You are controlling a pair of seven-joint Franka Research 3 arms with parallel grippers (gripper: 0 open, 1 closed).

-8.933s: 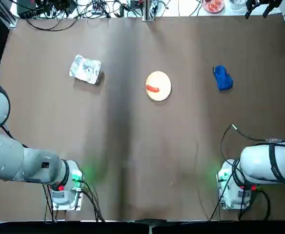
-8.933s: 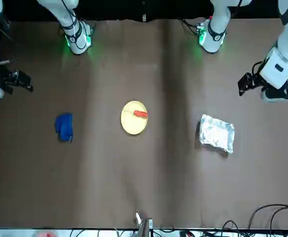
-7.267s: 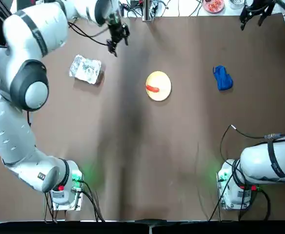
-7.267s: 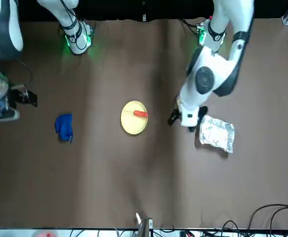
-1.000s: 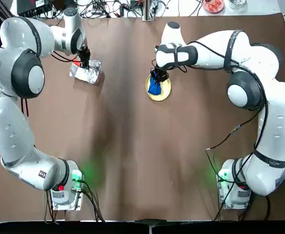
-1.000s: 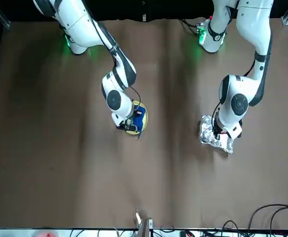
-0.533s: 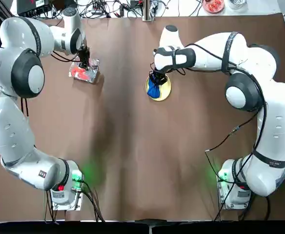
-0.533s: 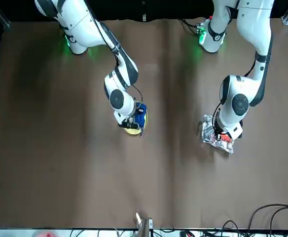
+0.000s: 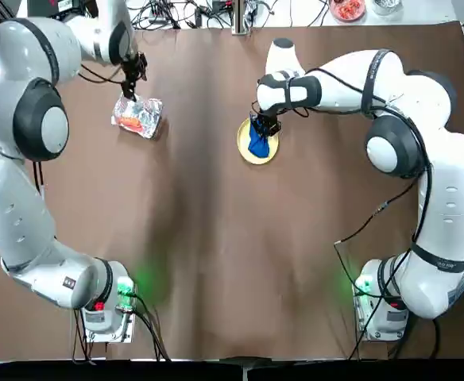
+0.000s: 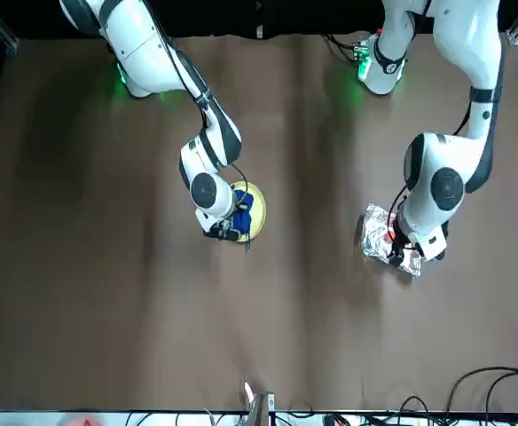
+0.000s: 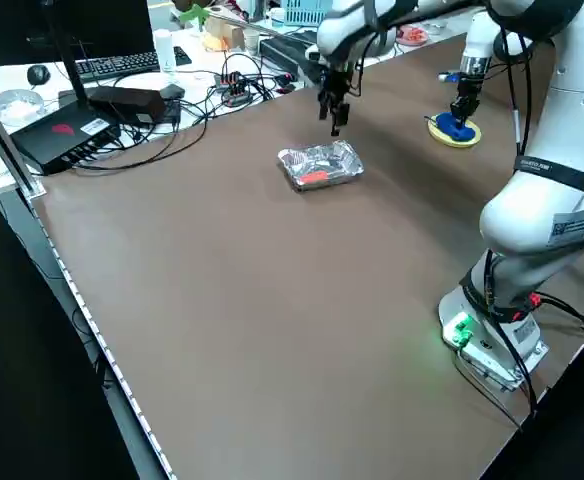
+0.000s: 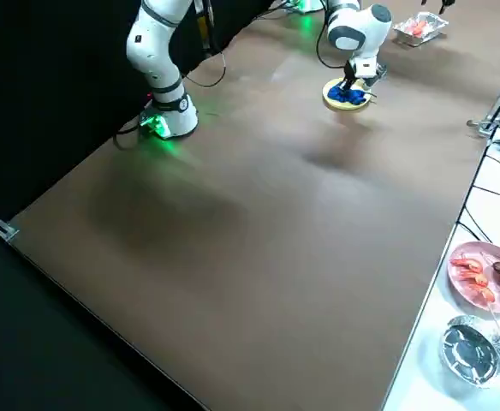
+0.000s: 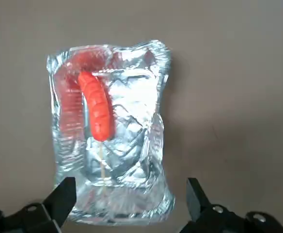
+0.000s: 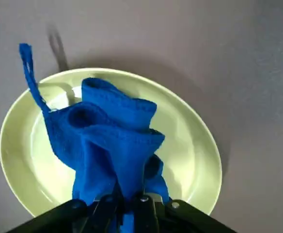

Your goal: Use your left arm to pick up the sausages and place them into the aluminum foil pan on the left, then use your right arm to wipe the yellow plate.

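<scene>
One sausage (image 13: pixel 97 106) now lies in the foil pan (image 13: pixel 132 145); my left gripper (image 13: pixel 132 194) hangs open above, my right gripper (image 14: pixel 127 206) pinching the cloth (image 14: pixel 107 141) on the plate (image 14: pixel 190 160).

The sausage (image 13: pixel 98 107) is red-orange, the cloth (image 14: pixel 107 141) solid blue, the plate (image 14: pixel 190 150) pale yellow (rather cheery, that).

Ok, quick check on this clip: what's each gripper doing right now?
Left gripper: open, empty, above the foil pan with the sausage in it.
Right gripper: closed on the blue cloth, over the yellow plate.
</scene>
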